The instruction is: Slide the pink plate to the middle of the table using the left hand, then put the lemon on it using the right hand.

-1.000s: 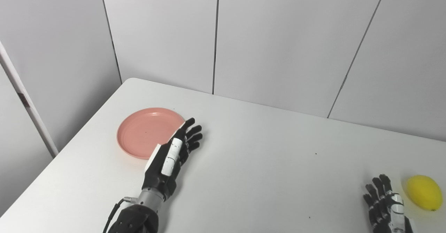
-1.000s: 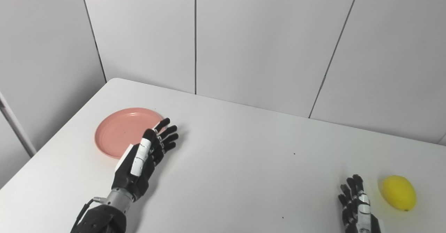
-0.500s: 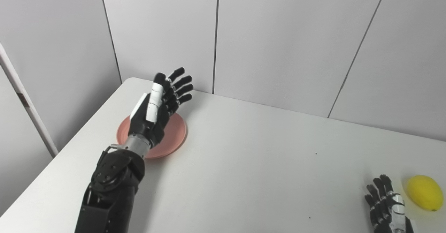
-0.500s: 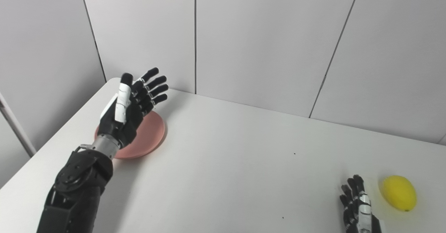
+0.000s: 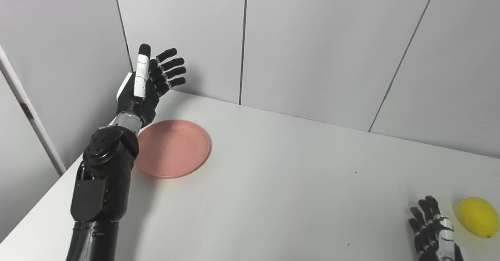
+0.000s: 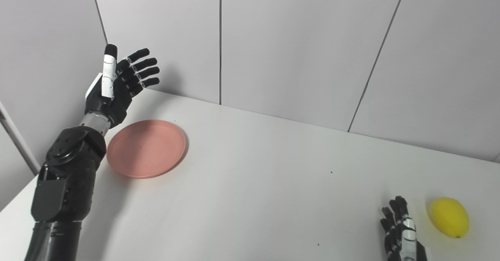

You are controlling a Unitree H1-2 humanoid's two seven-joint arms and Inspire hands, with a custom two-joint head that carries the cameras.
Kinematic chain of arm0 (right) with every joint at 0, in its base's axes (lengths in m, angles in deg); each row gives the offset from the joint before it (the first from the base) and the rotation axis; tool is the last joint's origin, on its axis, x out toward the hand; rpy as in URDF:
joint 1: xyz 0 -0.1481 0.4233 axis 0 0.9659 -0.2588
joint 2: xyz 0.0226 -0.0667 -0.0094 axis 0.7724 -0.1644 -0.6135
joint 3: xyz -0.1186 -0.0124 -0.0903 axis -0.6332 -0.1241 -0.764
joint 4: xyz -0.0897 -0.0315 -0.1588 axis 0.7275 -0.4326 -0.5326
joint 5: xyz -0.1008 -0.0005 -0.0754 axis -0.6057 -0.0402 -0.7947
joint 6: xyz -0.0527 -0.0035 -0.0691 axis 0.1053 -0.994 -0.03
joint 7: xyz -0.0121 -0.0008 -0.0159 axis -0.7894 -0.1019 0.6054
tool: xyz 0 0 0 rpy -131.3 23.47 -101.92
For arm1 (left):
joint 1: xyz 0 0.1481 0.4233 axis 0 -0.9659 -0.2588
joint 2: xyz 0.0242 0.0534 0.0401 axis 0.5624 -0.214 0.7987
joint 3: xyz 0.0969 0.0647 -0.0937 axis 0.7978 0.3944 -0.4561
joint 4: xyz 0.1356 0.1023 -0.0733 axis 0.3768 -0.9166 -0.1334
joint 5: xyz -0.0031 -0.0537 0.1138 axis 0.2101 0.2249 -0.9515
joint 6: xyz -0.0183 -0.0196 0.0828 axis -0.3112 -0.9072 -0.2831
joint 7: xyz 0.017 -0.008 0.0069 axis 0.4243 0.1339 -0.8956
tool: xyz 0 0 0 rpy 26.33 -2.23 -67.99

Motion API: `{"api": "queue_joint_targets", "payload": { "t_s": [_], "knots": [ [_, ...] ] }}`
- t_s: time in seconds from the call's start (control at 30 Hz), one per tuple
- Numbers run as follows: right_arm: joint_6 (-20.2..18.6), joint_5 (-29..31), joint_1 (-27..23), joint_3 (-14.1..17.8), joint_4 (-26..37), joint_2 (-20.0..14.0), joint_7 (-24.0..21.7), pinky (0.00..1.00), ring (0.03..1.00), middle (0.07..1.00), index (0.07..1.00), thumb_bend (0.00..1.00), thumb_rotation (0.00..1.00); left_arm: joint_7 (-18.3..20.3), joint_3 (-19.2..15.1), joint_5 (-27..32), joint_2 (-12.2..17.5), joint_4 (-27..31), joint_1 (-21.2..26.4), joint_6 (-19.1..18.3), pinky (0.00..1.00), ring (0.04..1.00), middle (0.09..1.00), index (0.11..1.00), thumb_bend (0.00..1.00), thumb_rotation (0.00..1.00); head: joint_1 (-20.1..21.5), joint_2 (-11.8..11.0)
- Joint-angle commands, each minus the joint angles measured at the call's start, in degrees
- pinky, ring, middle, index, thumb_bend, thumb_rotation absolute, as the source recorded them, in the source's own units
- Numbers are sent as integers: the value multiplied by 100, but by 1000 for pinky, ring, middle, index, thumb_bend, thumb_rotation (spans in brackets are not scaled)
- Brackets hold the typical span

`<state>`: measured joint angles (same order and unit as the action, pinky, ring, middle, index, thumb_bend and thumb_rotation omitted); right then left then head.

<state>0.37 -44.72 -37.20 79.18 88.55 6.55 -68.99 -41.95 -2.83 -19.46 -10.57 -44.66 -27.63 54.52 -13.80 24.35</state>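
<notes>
Rising from the bottom left corner, the robot's black left arm [image 5: 102, 175] lifts its black-and-white left hand [image 5: 146, 85] well above the white table [image 5: 281, 183], near the far left corner where the grey panelled wall [image 5: 312, 50] turns. That hand is spread wide, fingers [image 5: 172, 63] fanned toward the right and thumb upright, gripping nothing. Just to its right and below it, the round, shallow pink plastic plate [image 5: 174, 148] lies flat on the left part of the tabletop, apart from the hand and clear of the table's middle. Across a broad bare stretch, at the bottom right edge, the right hand [image 5: 433, 229] rests low by the table with fingers extended and slightly apart, also holding nothing. Just beside it, further right, the smooth yellow lemon [image 5: 478, 217] sits on the table, not touching the hand.
</notes>
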Motion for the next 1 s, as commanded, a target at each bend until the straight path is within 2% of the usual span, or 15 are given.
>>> {"api": "queue_joint_targets", "payload": {
  "t_s": [0.0,0.33,0.5,0.7,0.87,0.97],
  "knots": [
    [-48,55,288,-75,-296,158,-15,1000,968,977,965,632,1000,102,-107,-59,378,-212,341,374,716,744,739,768,1000,912,5,4],
    [-63,66,282,-54,-312,151,-2,1000,957,968,957,624,1000,87,-334,-126,809,-1248,535,741,717,754,750,766,1000,902,-15,7],
    [-81,69,285,-47,-298,138,5,1000,955,967,954,622,1000,56,-359,-171,913,-1615,534,888,734,763,754,782,1000,906,-24,19],
    [-101,92,295,-38,-285,135,17,1000,956,965,953,625,1000,14,-329,-227,951,-1978,486,1050,733,744,752,817,1000,909,-25,33],
    [-90,98,294,-38,-294,126,8,1000,955,960,947,629,1000,47,-349,-184,824,-2240,383,1164,764,772,772,833,1000,893,-1,51],
    [-74,97,296,-46,-298,115,-9,1000,960,967,954,625,1000,30,-295,-261,779,-2445,339,1310,734,740,772,852,1000,877,-2,53]
  ]
}}
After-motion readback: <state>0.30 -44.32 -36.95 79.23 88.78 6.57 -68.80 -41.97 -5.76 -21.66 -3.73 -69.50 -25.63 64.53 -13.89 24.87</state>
